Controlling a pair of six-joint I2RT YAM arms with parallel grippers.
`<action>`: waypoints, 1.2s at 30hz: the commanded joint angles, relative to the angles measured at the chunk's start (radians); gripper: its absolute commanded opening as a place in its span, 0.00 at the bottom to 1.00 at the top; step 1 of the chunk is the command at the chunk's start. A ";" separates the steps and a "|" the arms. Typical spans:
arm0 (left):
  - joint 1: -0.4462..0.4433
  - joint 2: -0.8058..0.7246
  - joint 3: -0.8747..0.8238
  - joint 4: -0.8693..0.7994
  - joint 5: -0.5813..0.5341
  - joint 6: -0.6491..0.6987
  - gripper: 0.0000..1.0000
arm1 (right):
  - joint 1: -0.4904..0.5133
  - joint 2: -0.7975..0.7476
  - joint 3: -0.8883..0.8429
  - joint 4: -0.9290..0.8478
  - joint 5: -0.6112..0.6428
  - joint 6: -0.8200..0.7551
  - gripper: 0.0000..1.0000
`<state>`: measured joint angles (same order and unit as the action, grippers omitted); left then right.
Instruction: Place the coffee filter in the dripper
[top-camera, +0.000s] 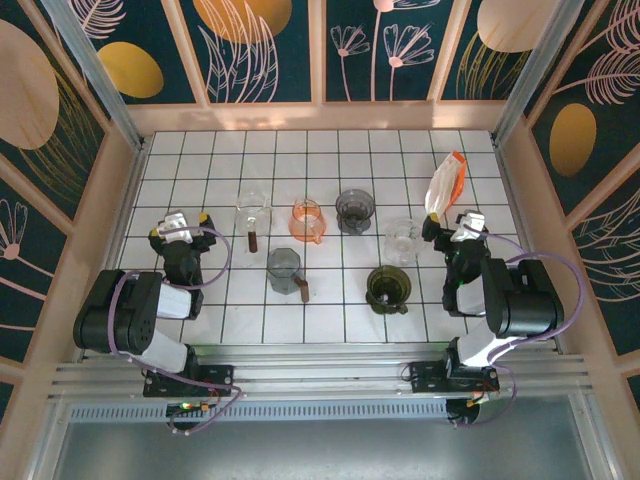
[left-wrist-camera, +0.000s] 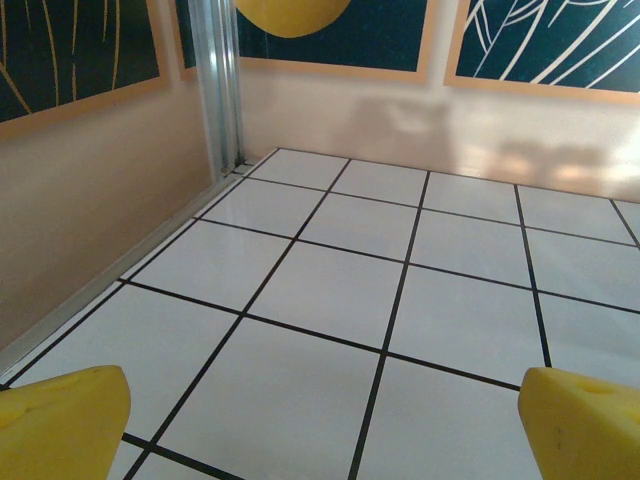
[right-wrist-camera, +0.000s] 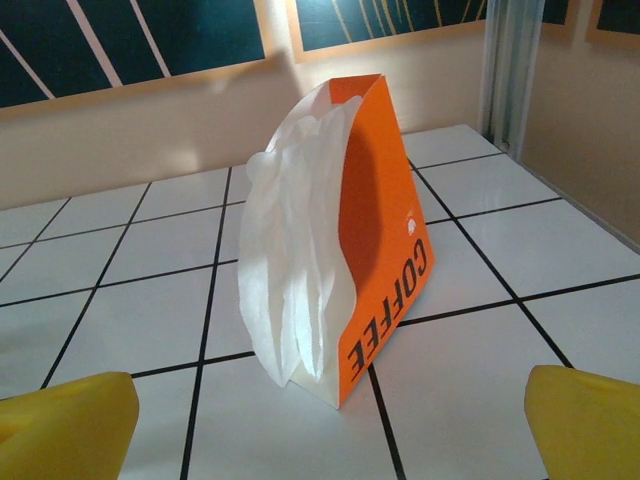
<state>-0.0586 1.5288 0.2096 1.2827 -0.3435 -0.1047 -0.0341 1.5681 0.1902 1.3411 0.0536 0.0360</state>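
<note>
I am watching the orange cardboard sleeve standing on the white tiled bench ahead of the right end effector, holding white paper filters. The left end effector is facing bare tiles beside the left wall. Both are gaping open, holding nothing. The dark green glass vessel is sitting toward the front of the bench, right of centre.

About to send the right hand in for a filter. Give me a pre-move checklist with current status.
1. Right hand open: ok, fingers spread wide.
2. Filter pack ahead of it, centred between the fingers: ok.
3. Pack standing, white filters exposed on its open side: ok.
4. Single filter separable from the stack: cannot tell.
5. Left hand open and away from the pack: ok.
6. Which vessel is the dripper: cannot tell; the clear vessel stands nearest the right hand.
</note>
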 joint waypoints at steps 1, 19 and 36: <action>0.005 -0.004 0.007 0.037 0.014 0.010 0.99 | -0.023 -0.005 0.011 0.018 -0.062 0.016 0.99; 0.005 -0.260 0.151 -0.354 0.022 -0.013 0.99 | -0.031 -0.321 0.049 -0.314 0.227 0.155 0.99; 0.005 -0.462 0.373 -0.906 0.012 -0.792 0.99 | -0.083 -0.473 0.264 -0.839 0.007 0.728 0.99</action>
<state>-0.0570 1.1110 0.6014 0.4084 -0.4496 -0.8143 -0.1375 1.1366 0.4812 0.4519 0.1516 0.7059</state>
